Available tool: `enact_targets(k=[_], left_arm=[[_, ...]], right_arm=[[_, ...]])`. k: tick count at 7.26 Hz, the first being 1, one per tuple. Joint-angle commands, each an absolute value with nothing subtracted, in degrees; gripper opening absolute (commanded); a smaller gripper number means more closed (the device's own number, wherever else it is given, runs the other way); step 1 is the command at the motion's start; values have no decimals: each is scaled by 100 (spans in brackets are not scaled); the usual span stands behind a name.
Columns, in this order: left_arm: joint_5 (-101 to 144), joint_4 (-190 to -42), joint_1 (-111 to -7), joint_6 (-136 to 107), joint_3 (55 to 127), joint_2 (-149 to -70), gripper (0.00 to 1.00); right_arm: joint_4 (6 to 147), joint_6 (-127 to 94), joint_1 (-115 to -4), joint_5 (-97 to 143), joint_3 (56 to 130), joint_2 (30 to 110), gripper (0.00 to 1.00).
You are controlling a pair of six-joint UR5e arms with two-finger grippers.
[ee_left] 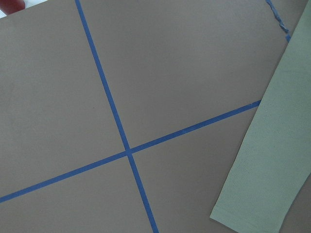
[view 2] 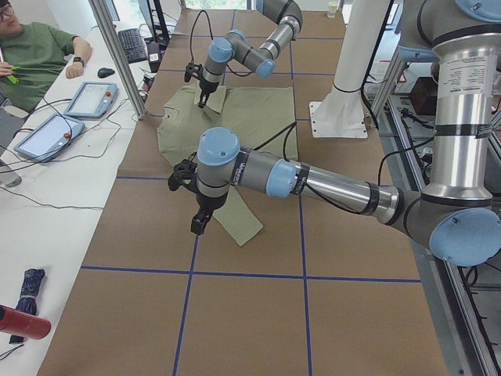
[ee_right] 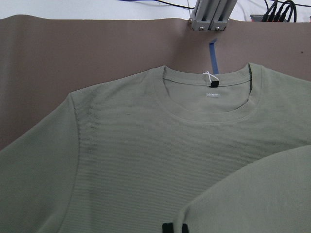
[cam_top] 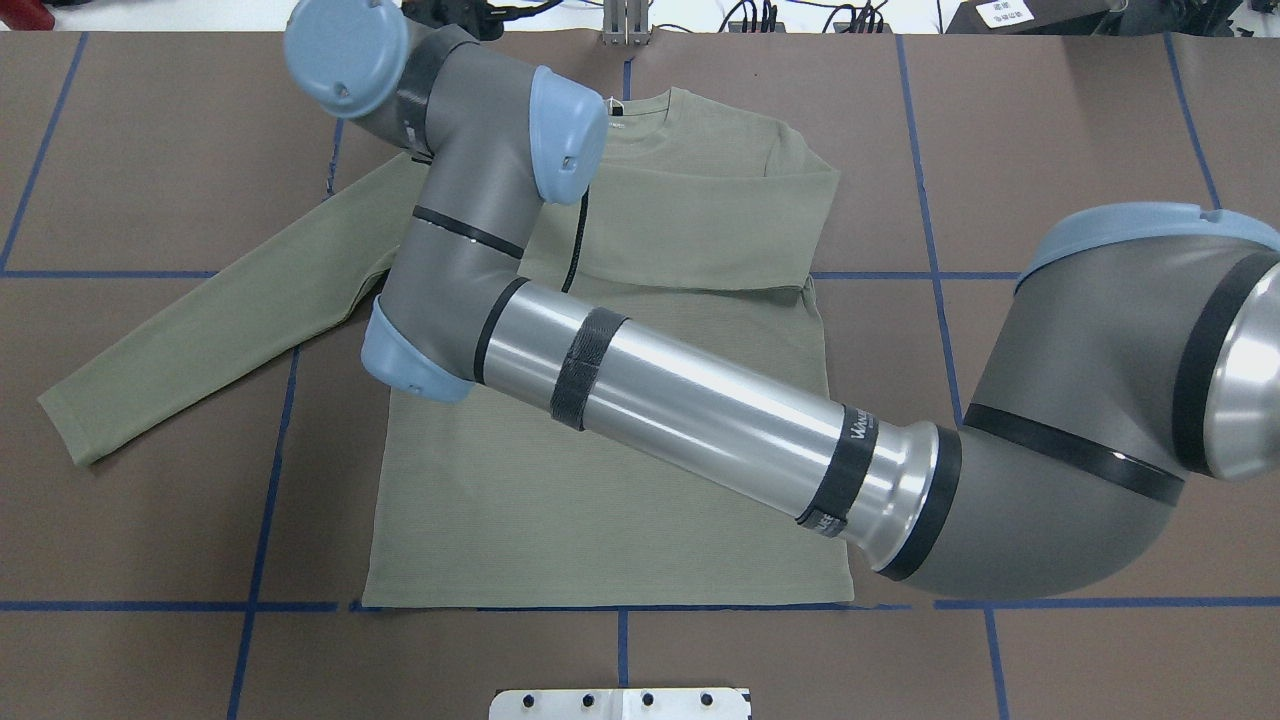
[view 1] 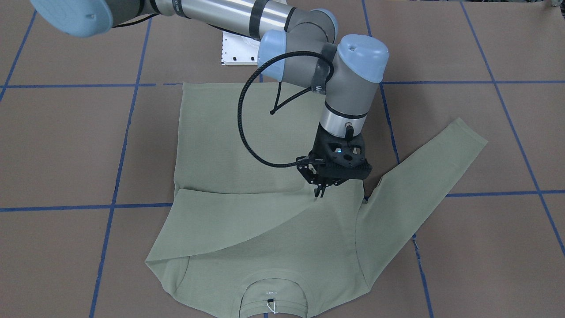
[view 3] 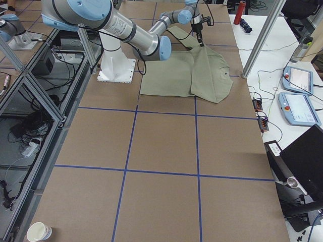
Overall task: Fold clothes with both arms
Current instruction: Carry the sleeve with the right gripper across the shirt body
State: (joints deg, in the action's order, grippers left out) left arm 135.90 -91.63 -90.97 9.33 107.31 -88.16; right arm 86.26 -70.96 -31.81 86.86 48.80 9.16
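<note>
The sage-green shirt (view 1: 247,145) lies flat on the brown table, neckline (ee_right: 209,104) and white tag string (ee_right: 210,77) at the far edge from the robot. One sleeve (view 1: 229,221) is folded across the chest. The other sleeve (cam_top: 220,320) stretches out flat to the robot's left. My right arm (cam_top: 700,400) reaches across the shirt; its gripper (view 1: 318,192) points down at the folded sleeve's cuff, fingers pinched on it. My left gripper (view 2: 200,223) hangs above the table beside the outstretched sleeve's cuff (ee_left: 252,213). It is empty, but it shows only from the side, so I cannot tell whether it is open or closed.
Blue tape lines (cam_top: 260,480) grid the brown table. The white pedestal plate (cam_top: 620,703) sits at the robot's edge. A person (view 2: 31,55) sits at a side desk with tablets (view 2: 86,98). An aluminium post (ee_right: 211,14) stands past the collar. A paper cup (view 3: 39,232) stands at one corner.
</note>
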Motion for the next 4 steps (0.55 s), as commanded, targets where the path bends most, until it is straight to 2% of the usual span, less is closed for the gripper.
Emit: enact_targets(k=[1, 2, 3, 4], left_arm=[[13597, -9141, -9105, 932, 10784, -8807, 100], [13658, -9132, -9114, 932, 10775, -8807, 100], [13658, -9132, -9106, 923, 10775, -8807, 100], [13658, -9132, -9105, 914, 10784, -8807, 100]], right_arm=[[8089, -7286, -3076, 8526, 4396, 642, 0], [7790, -7304, -3076, 8525, 4247, 633, 8], [7778, -7260, -3024, 8508, 4210, 650, 99], [7770, -7286, -3015, 8508, 4201, 616, 99]])
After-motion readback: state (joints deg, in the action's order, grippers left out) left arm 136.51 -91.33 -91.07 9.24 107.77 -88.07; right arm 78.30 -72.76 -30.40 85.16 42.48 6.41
